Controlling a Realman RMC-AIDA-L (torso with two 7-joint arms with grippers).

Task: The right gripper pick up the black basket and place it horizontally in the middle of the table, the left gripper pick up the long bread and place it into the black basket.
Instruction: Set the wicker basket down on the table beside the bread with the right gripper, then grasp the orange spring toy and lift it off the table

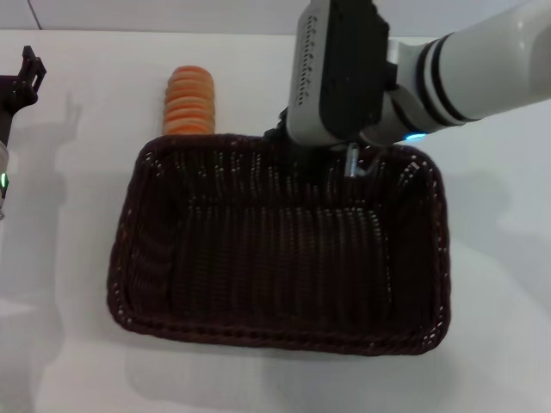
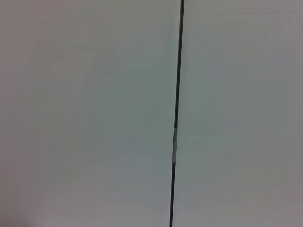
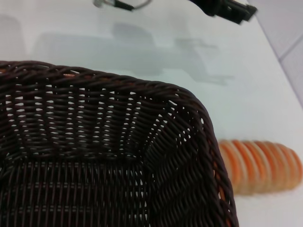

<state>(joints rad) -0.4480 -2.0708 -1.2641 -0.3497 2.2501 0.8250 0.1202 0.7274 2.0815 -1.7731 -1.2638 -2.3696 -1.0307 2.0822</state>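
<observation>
The dark woven wicker basket [image 1: 275, 249] lies lengthwise across the middle of the white table [image 1: 499, 258]. The right end effector [image 1: 351, 163] reaches down over its far rim; whether it grips, I cannot tell. The striped orange loaf [image 1: 189, 101] lies just behind the basket. The left end effector [image 1: 21, 82] hangs at the table's left edge, its opening unclear.

Right end effector [image 1: 344, 159]: fingers hidden behind its own housing at the black basket [image 1: 280, 245] far rim. Left end effector [image 1: 19, 86] cropped by the head view's edge. Long bread [image 1: 189, 101]: near end hidden behind the basket.
</observation>
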